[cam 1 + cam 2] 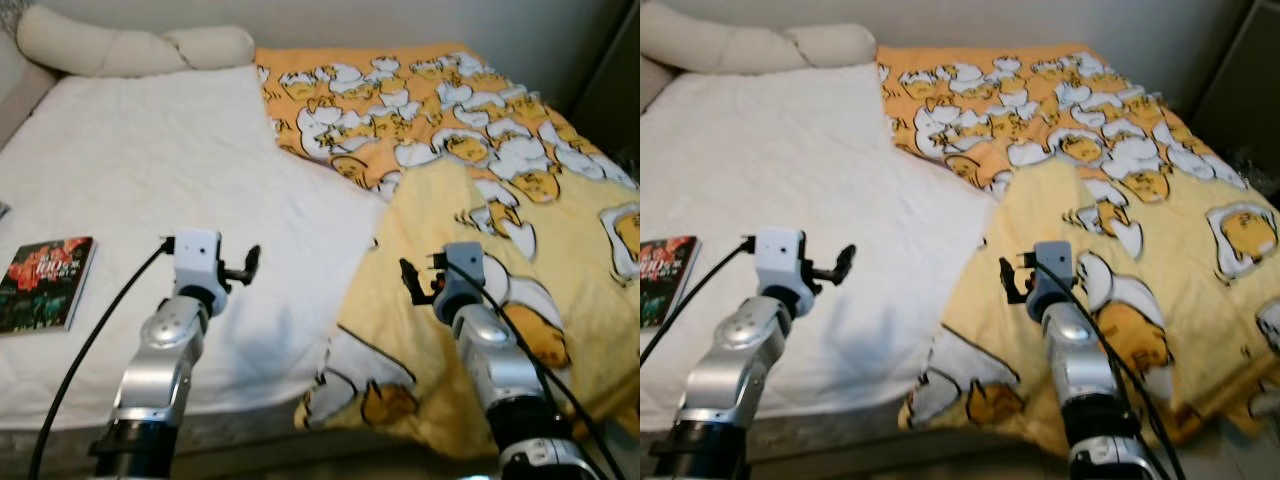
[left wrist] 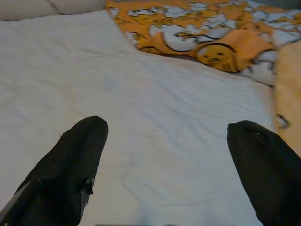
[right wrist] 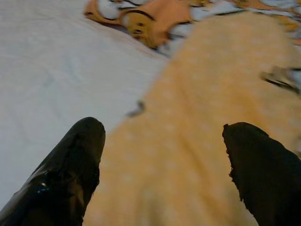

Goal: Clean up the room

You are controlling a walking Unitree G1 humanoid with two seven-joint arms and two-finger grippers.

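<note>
Early stage: yellow blanket [image 1: 480, 200] rumpled over bed's right half, white sheet [image 1: 150, 200] bare, book [image 1: 45, 283] near left edge; left claw [image 2: 164, 165] and right claw [image 3: 162, 169] both released, holding nothing, hovering above bed

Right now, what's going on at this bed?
The robot stands at the side of a bed with both arms raised over it. The left claw is open above the bare white sheet, holding nothing. The right claw is open over the yellow cartoon-print blanket, which lies rumpled and partly folded back across the right half of the bed. Neither claw grips anything yet. A book lies on the sheet near the left edge, and a cream pillow sits at the head.
</note>
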